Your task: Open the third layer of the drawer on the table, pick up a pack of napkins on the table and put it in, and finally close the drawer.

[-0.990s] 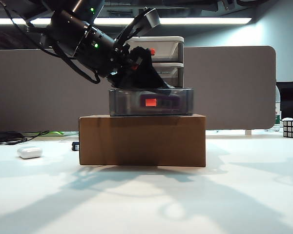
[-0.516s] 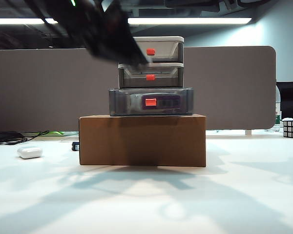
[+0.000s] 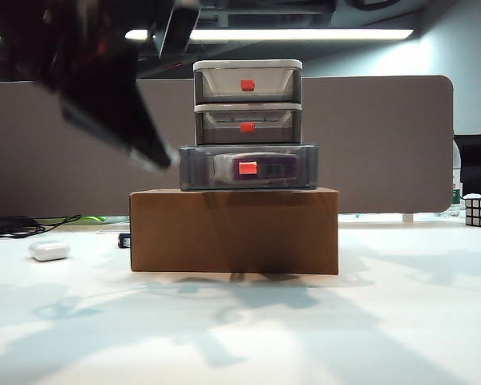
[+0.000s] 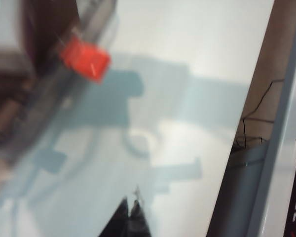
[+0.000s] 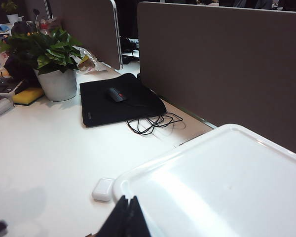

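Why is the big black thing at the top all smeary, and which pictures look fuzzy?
Exterior view: the black left arm is smeared by motion, while the white-framed three-tier drawer cabinet and brown cardboard box stay sharp, with soft shadows on the white table. Left wrist view: everything is blurred, even the small red handle. Right wrist view: crisp, with glare on the cabinet's white top.

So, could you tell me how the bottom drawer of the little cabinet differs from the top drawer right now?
The third layer is pulled out past the cabinet frame, so it looks wider; the top drawer sits pushed in. The third layer looks dark grey with a dark shape behind its front; the top drawer looks pale. Both have a small red handle. The left gripper and right gripper are shut and touch neither.
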Motion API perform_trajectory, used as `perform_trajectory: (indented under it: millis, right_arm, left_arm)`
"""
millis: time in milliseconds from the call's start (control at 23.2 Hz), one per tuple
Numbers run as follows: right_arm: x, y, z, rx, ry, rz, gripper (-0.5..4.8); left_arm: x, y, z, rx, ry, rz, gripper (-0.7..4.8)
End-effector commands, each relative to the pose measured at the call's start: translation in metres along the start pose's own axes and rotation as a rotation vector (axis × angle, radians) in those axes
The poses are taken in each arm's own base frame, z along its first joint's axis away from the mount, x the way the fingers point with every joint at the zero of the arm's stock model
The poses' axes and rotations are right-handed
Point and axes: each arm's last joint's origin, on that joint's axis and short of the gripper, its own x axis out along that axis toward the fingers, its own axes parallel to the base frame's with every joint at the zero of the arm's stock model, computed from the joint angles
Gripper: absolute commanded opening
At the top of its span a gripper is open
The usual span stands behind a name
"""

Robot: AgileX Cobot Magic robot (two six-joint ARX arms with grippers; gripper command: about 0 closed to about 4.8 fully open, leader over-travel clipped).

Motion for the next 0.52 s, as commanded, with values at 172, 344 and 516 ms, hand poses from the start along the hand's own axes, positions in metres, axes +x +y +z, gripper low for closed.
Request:
perform_trajectory:
  millis: [172,344,516]
  right_arm:
    - [0.032,-0.018,0.006,0.008,0.021,0.0,-0.06]
    - [0.06,-0.034,0.0,0.036,0.07,-0.001,-0.06]
    - [0.07,-0.04,-0.008,0.059,0.116,-0.027,-0.06]
  left_arm:
    - [0.014,0.006,-0.007,0.023,-0.114,0.042,-0.06]
    - [0.019,0.012,-0.001,0.02,-0.224,0.108,-0.06]
    - [0.023,0.017,0.003,0.021,-0.255,0.144,-0.06]
